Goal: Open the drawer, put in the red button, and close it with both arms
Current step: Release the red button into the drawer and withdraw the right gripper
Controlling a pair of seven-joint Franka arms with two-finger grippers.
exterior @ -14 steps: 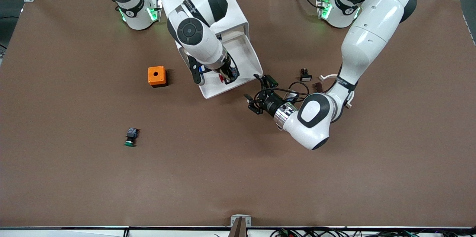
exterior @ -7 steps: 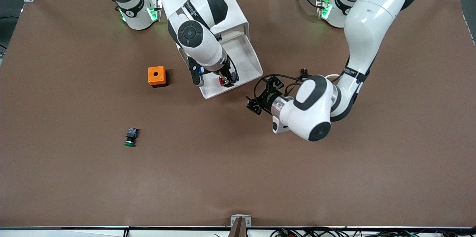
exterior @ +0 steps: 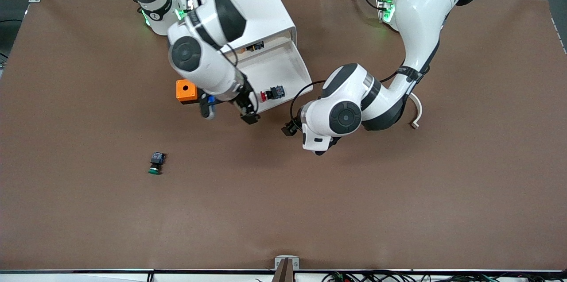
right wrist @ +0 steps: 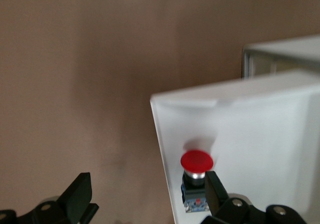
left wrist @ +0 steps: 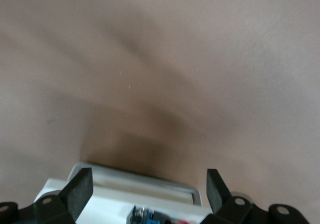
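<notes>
Toward the right arm's end of the table, lying on the brown table (exterior: 398, 211): a green button (exterior: 155, 164), nearest the front camera of the small things. Farther from the camera, an orange box (exterior: 185, 90) with a hole in its top, partly covered by the right arm (exterior: 199, 52).

Reaching down from its base past the white cabinet (exterior: 252, 5), forearm slanted toward the camera, wrist bent downward. Right gripper (exterior: 230, 111) hanging over the table just at the front corner of the drawer (exterior: 279, 63), fingers (right wrist: 80, 196) spread wide with nothing between them.

Pulled out of the cabinet and open, tray floor white. Inside, close to the front wall: the red button (exterior: 271, 93), lying on its side in the front view, red cap toward the right arm's end, black-and-blue body beside it. Visible in the right wrist view too (right wrist: 196, 176), tucked against the drawer's front wall.

Arching from its base in a long bow, elbow high, forearm folded back toward the drawer. Left gripper (exterior: 291, 128) high over the table just by the drawer's front, fingers (left wrist: 80, 189) wide apart and empty, drawer rim (left wrist: 135, 186) showing between them.
</notes>
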